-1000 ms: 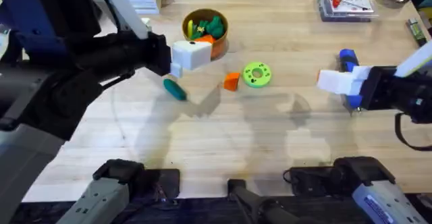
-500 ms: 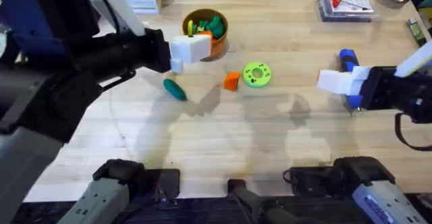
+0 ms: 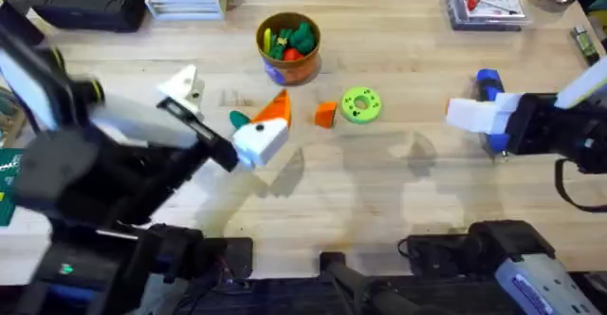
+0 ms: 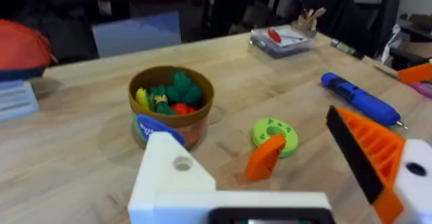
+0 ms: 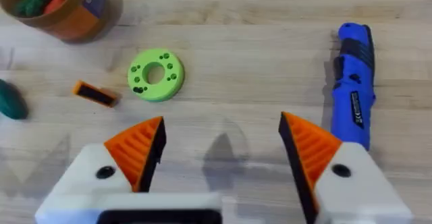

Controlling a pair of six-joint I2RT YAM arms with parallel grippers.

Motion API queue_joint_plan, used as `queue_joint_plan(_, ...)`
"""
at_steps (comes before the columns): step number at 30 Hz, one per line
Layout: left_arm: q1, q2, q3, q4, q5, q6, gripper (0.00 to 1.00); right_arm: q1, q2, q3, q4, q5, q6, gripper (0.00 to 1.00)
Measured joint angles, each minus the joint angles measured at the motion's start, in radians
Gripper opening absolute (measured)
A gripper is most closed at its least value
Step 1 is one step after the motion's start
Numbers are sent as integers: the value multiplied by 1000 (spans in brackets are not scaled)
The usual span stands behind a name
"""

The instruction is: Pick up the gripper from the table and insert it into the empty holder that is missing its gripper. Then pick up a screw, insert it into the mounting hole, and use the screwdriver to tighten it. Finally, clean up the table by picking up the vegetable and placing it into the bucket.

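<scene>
Up close, we see our left hand [image 3: 258, 133] high over the tabletop [image 3: 379, 211], with one orange-tipped finger [image 4: 368, 153] and one bare white holder [image 4: 172, 183] set wide apart, gripping nothing. Our right hand [image 5: 223, 160] is spread just as wide and empty, both orange pads [image 5: 138, 150] showing, just beside the single blue screwdriver [image 5: 354, 82]. We count one loose orange pad beside one green disc [image 3: 360, 105], one teal vegetable [image 3: 242, 120] partly under the left hand, and one bucket [image 3: 287, 38] holding several toys. Bare wood lies open between the two hands. Since half a second ago, the left hand has moved from beside the bucket to beside the vegetable; the right has stayed put
</scene>
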Motion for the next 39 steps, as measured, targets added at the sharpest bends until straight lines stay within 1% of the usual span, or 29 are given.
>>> queue_joint_plan(6,0,-186,-174,132,9,0,985,0,0,0,0,0,0,994)
queue_joint_plan(9,0,-241,-234,202,20,0,985,0,0,0,0,0,0,994)
queue_joint_plan(11,-1,-252,-260,238,22,0,985,0,0,0,0,0,0,994)
queue_joint_plan(17,-7,-252,-273,238,24,5,985,0,0,0,0,0,0,994)
queue_joint_plan(21,-12,-252,-273,155,24,11,985,0,0,0,0,0,0,994)
queue_joint_plan(23,-28,-252,-273,90,27,12,985,0,0,0,0,0,0,994)
queue_joint_plan(24,-38,-250,-273,81,31,12,985,0,0,0,0,0,0,994)
queue_joint_plan(32,-124,-252,-273,80,58,12,985,0,0,0,0,0,0,993)
queue_joint_plan(33,-167,-252,-273,80,63,12,985,0,0,0,0,0,0,994)
queue_joint_plan(36,-208,-251,-273,80,72,12,985,0,0,0,0,0,0,994)
queue_joint_plan(39,-224,-251,-273,80,75,12,985,0,0,0,0,0,0,994)
